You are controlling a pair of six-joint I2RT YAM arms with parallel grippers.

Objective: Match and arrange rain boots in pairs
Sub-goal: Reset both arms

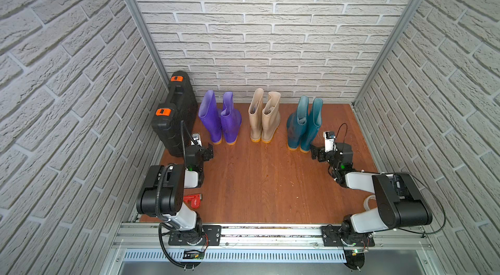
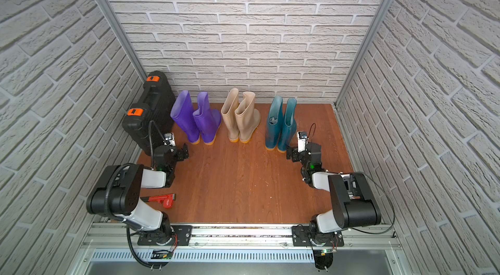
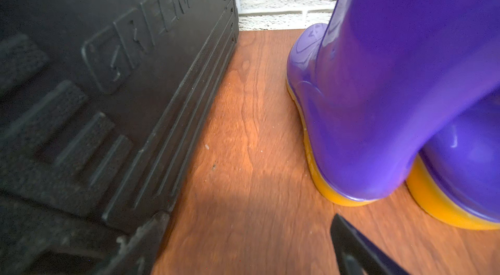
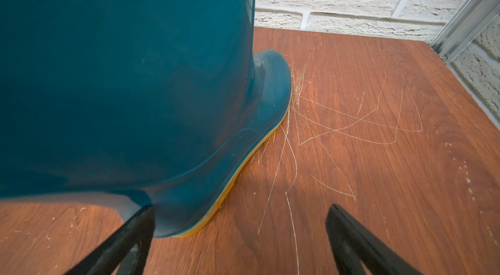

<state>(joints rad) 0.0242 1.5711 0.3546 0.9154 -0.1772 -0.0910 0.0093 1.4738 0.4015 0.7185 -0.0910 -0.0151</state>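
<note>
Top views: six tall glossy rubber rain boots with orange-tan soles stand upright in a row on the brown wooden floor (image 1: 257, 184) near the back wall. They are sorted by colour, each pair close together and the pairs apart. The purple pair (image 1: 219, 122) is beside the black hard plastic case with orange latches (image 1: 176, 114), the beige pair (image 1: 262, 122) is in the middle, and the dark teal pair (image 1: 304, 127) is toward my right. My left gripper (image 1: 209, 151) sits low near the purple heels and my right gripper (image 1: 314, 152) just beside the teal heels. A red pipe wrench (image 2: 162, 200) lies by my left arm.

Left wrist view: one fingertip (image 3: 349, 241) shows over bare floor between case and purple heel. Jaws spread wide, holding nothing.

Right wrist view: both fingers (image 4: 135, 229) splayed fully apart, empty. One lies against the teal heel's outline; I cannot tell if it touches.
</note>
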